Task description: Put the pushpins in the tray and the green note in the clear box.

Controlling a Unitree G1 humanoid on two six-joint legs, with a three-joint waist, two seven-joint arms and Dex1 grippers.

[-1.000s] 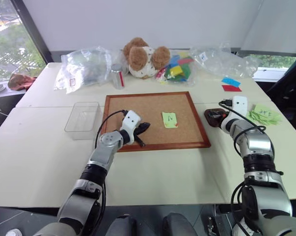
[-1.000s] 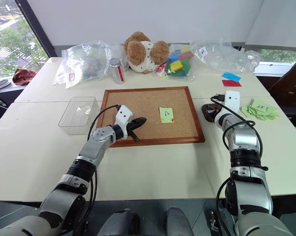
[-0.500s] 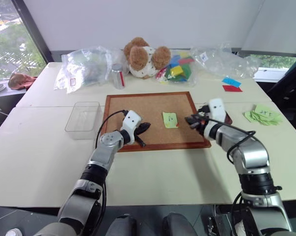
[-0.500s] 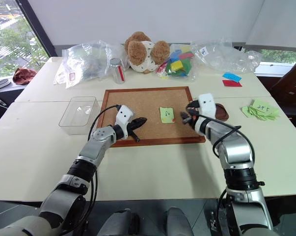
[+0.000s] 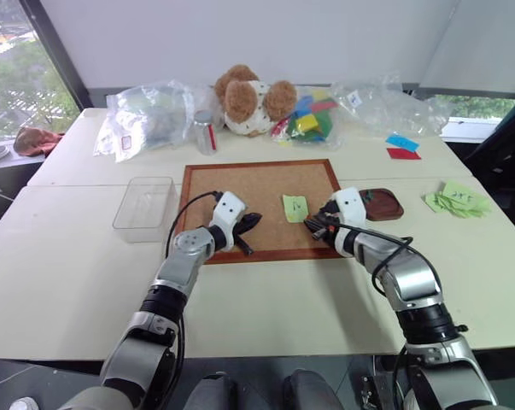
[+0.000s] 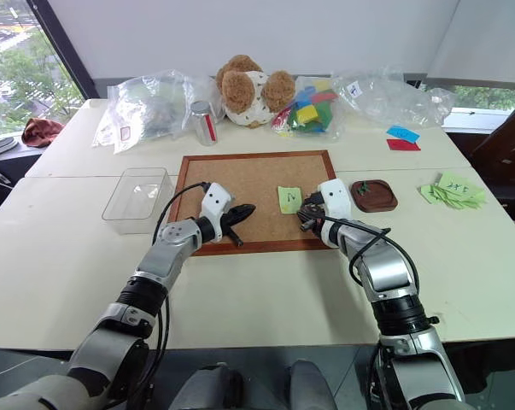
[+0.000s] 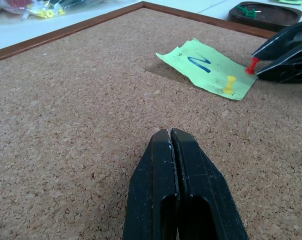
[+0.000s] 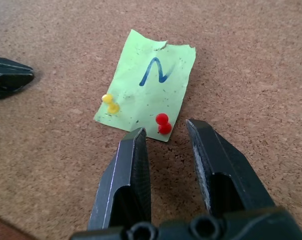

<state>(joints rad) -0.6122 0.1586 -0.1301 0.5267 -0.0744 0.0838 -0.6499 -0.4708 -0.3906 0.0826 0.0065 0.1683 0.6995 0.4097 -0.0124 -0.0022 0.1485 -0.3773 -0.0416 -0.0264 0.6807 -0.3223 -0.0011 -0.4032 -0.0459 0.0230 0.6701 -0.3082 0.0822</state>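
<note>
Corkboard (image 5: pixel 261 184) carries the green note (image 8: pixel 149 90), pinned by a yellow pushpin (image 8: pixel 110 103) and a red pushpin (image 8: pixel 163 123). My right tool (image 8: pixel 166 136) sits just short of the red pin, jaws parted around nothing. Left tool (image 7: pixel 171 145) rests closed and empty on the cork. I see the tray (image 6: pixel 374 196) right of the board, holding a green pin (image 7: pixel 248 9), and the clear box (image 5: pixel 143 203) left of it.

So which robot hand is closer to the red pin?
The right. The right gripper has its open fingers just short of the red pin on the green note. The left gripper, shut, sits farther away on the corkboard, left of the note.
</note>
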